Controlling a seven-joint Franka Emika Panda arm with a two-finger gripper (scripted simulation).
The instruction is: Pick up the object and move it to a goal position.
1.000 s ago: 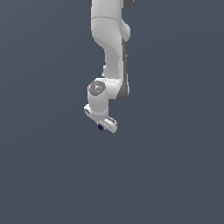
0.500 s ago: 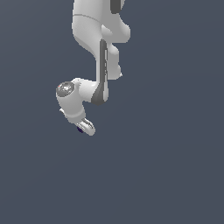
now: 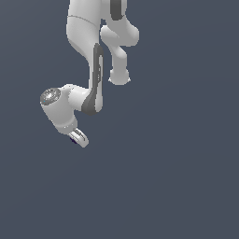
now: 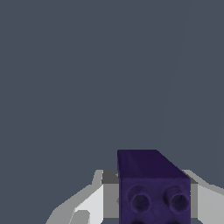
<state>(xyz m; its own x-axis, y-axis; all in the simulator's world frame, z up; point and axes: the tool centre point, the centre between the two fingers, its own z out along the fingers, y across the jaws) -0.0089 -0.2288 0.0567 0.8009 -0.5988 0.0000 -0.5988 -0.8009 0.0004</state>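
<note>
The object is a dark purple-blue block with round studs on its near face, and it fills the space between my white fingers in the wrist view. My gripper is shut on it. In the exterior view the white arm hangs down from above and bends toward that view's left. There the gripper points down and to the right, and only a dark sliver of the object shows at the fingertips.
A flat, uniform grey-blue background surrounds the arm in both views. No table edge, container or other item shows.
The arm has swung toward the exterior view's left and bent more sharply, carrying the gripper and the held object sideways with it.
</note>
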